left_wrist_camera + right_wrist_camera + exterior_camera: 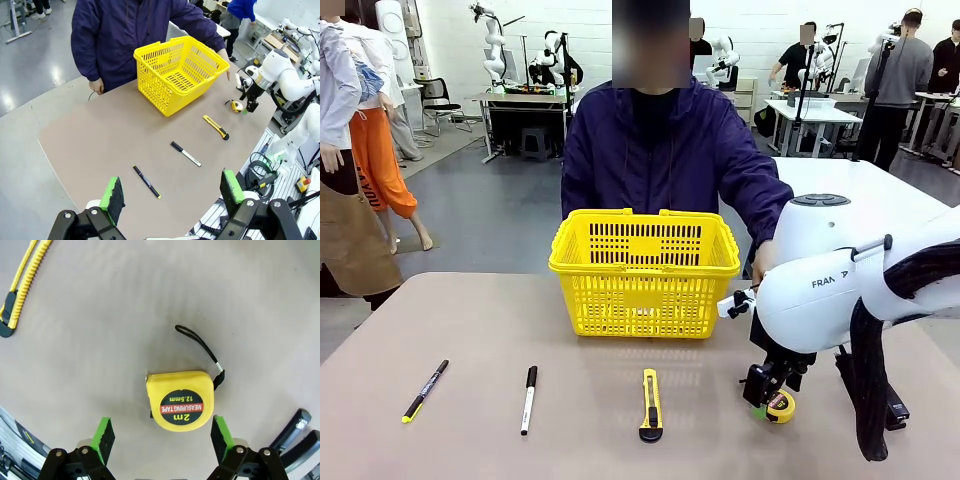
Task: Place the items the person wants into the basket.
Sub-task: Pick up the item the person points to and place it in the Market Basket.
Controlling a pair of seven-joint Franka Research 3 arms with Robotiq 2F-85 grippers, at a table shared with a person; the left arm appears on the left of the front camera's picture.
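One yellow basket point(645, 285) on beige table point(470, 330)

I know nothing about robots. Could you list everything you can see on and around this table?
basket: one, bright yellow, far middle of table
tape measure: one, yellow, robot's right side
utility knife: one, yellow and black, near middle
marker: one, white with black cap, left of the knife
pen: one, black with yellow-green tip, far left
stapler: one, black, right edge, mostly hidden
table: one, beige
person: one, dark navy-purple jacket, far side
left gripper: one, black with green pads, open, high above table
right gripper: one, same colours, open, low astride the tape measure
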